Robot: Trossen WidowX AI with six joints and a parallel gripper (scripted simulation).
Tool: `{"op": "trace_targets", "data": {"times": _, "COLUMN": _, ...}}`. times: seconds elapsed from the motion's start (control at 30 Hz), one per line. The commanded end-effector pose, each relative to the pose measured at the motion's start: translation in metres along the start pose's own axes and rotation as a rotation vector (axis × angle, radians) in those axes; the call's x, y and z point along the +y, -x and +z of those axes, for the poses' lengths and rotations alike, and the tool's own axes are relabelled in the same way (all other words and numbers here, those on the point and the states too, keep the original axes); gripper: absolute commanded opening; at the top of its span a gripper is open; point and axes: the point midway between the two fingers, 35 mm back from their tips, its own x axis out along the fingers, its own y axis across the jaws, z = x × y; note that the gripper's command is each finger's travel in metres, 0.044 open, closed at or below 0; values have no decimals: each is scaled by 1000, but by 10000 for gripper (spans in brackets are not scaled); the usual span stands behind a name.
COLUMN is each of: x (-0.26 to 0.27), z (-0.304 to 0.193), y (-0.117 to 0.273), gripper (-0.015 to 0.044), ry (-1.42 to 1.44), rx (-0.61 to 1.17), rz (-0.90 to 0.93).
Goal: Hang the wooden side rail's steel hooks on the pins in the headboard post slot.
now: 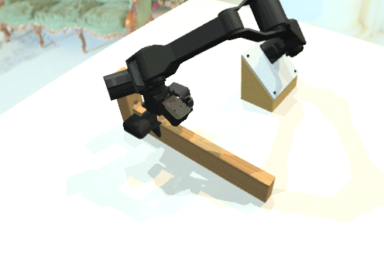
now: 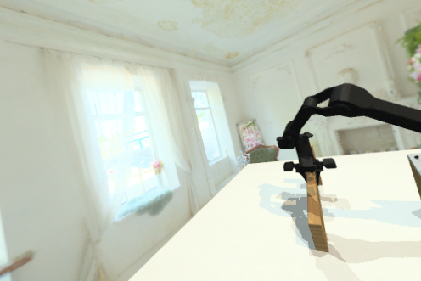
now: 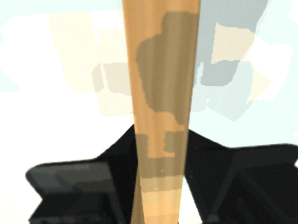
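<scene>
The wooden side rail point(image 1: 217, 158) point(image 2: 315, 208) point(image 3: 165, 60) runs from the post toward the front, and its far end appears to rest on the table point(image 1: 193, 227). My gripper point(image 1: 158, 124) point(image 2: 312, 175) point(image 3: 153, 124) is shut on the rail near its post end, one finger on each side. The headboard post point(image 1: 125, 107) stands upright behind the gripper, partly covered by the arm. The rail's post end is at or very near the post; whether they touch cannot be told. The hooks, slot and pins are hidden behind the gripper and arm.
A wooden wedge block point(image 1: 255, 86) with a slanted light metal plate point(image 1: 267, 70) stands at the back right, under the arm's base end. The arm reaches across above the table from it to the post. A table edge runs behind the post.
</scene>
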Motion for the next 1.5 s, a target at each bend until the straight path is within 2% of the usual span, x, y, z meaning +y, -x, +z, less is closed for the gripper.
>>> {"op": "trace_targets", "data": {"times": 0.0, "x": 0, "z": -2, "y": 2, "gripper": 0, "ry": -9, "rx": 5, "rz": -5}}
{"op": "trace_targets", "data": {"times": 1.33, "x": 0, "z": -2, "y": -5, "gripper": 0, "ry": -9, "rx": 5, "rz": -5}}
{"op": "trace_targets", "data": {"times": 1.47, "x": 1, "z": -1, "y": -6, "gripper": 105, "ry": -2, "rx": -1, "rz": 0}}
